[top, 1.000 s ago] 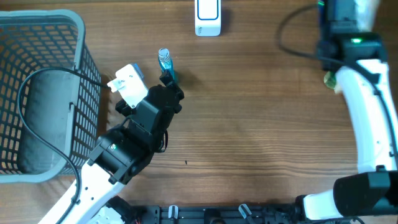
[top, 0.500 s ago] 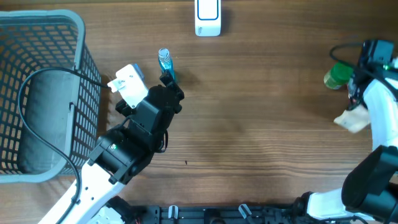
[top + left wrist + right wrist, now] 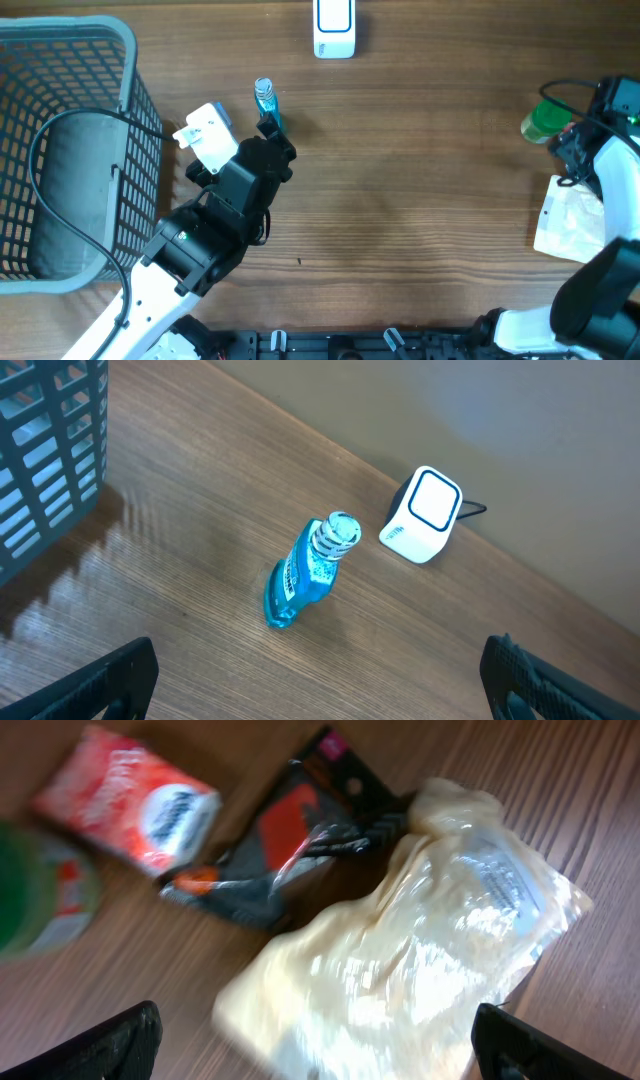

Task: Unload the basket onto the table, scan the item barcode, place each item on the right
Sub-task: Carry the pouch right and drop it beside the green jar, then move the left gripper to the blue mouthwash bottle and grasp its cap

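A small blue bottle with a silver cap stands on the table, just ahead of my left gripper, which is open and holds nothing. In the overhead view the bottle stands left of centre. The white barcode scanner stands at the far edge, and it shows beyond the bottle as a white box. My right gripper is open over a cream plastic bag, which lies flat at the right edge. Nothing sits between its fingers.
A grey wire basket fills the left side. Near the bag lie a red packet, a black and red packet and a green container. The left arm's cable loops over the basket.
The right arm swung from the far right corner toward the near right edge with the cream bag, then opened and let it drop onto the table. The left arm has not moved.
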